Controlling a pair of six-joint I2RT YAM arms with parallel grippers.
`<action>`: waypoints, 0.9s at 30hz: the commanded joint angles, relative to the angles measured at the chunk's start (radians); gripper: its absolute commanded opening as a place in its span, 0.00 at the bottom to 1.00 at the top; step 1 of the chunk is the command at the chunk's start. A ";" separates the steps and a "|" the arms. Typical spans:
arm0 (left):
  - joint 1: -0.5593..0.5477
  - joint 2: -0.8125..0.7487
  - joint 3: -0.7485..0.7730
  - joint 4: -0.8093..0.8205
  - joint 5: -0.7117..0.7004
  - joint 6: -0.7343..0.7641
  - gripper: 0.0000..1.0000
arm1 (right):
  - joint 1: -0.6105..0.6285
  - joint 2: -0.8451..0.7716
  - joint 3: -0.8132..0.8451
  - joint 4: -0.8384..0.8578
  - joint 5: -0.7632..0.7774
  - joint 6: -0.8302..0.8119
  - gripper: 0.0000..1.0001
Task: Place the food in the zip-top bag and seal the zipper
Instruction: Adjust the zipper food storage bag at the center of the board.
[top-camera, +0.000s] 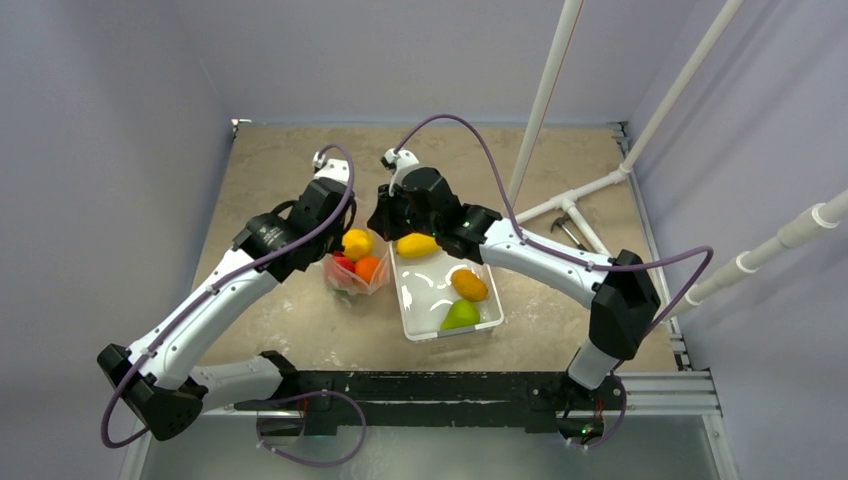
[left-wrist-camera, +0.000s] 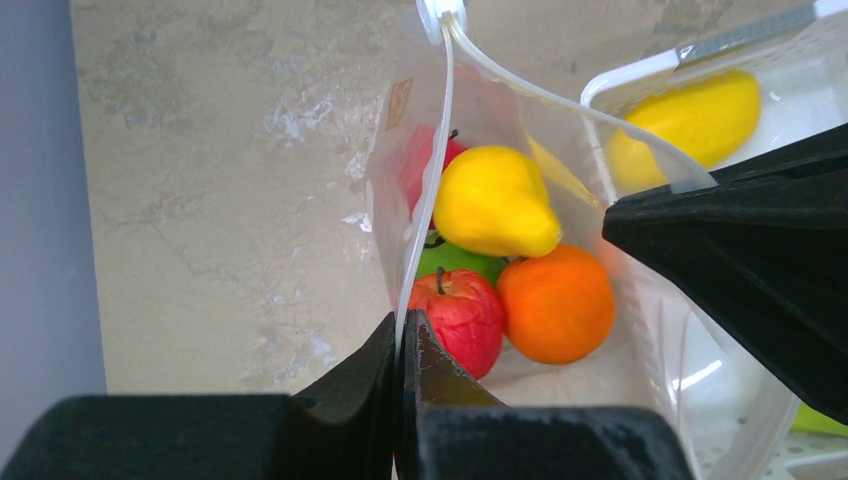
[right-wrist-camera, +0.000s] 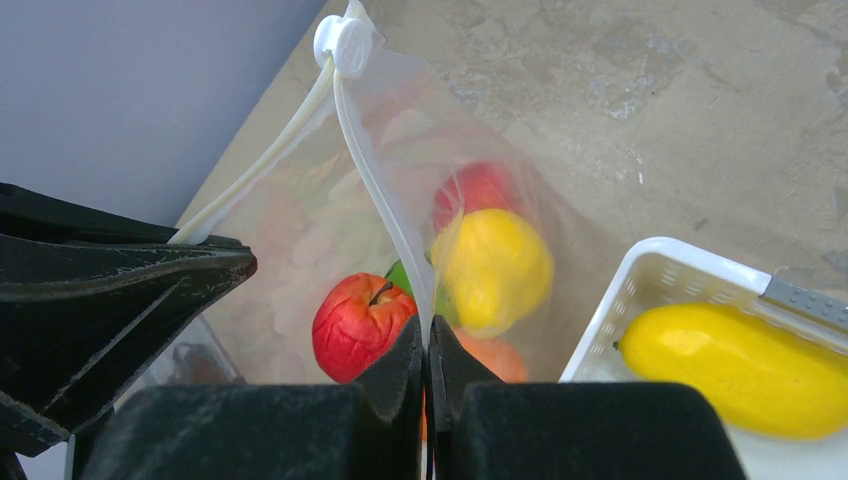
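Mouth of zip-top bag (top-camera: 352, 285) is held apart: left gripper (left-wrist-camera: 403, 340) jaws clamped on one zipper (left-wrist-camera: 432, 180) lip, right gripper (right-wrist-camera: 428, 345) jaws on the other; white tray (top-camera: 425, 292) rim just beside, right.

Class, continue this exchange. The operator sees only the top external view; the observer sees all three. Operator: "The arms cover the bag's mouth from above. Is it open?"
Observer: Yes. The left wrist view shows the zipper with its two strips spread apart, joined only at the white slider.
Operator: What holds them apart?
Observer: The left fingers are shut on one strip, the right fingers on the other.
Operator: Any fruit inside that I miss?
Observer: A green fruit, under the yellow pear.
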 joint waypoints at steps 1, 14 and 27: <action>0.008 -0.005 -0.036 0.052 0.009 0.015 0.00 | -0.003 0.006 -0.022 0.048 -0.022 0.015 0.07; 0.007 0.004 -0.033 0.066 0.010 0.024 0.00 | -0.004 -0.110 0.009 -0.054 0.133 0.016 0.54; 0.007 0.016 -0.032 0.085 0.017 0.033 0.00 | -0.014 -0.285 -0.060 -0.224 0.267 0.044 0.80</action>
